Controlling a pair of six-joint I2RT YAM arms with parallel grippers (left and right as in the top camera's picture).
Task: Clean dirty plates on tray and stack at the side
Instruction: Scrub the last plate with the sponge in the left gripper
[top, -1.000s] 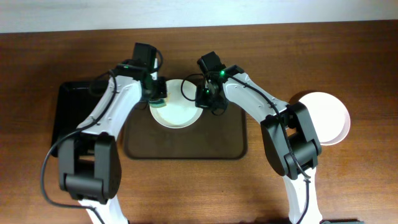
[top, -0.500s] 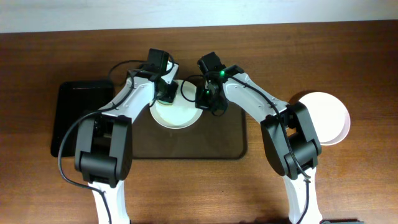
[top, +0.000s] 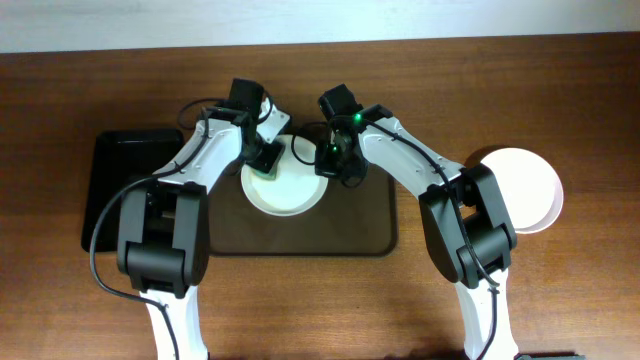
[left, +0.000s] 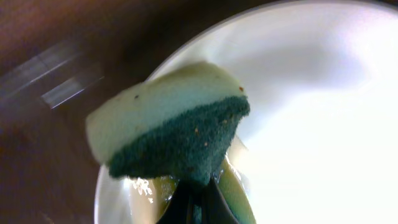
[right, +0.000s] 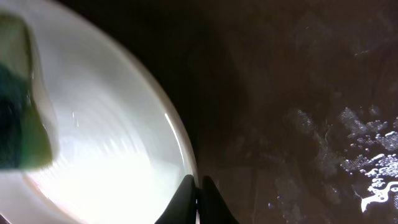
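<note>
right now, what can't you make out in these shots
- plate: glare whites it out in wrist views, smears unreadable
- right pincer: right wrist view's bottom edge cuts it off, rim grip unclear
- left pincer: sponge covers its tips in left wrist view
- side plate: overhead shows only the top, stack count hidden

- Left arm (top: 205, 160) and right arm (top: 405, 155) had white shells and black joint housings.
- A black cable (top: 98, 250) looped beside the left arm.
- A green LED (top: 355, 119) glowed on the right wrist.
- Left gripper (left: 198, 190) had slim black fingers.
</note>
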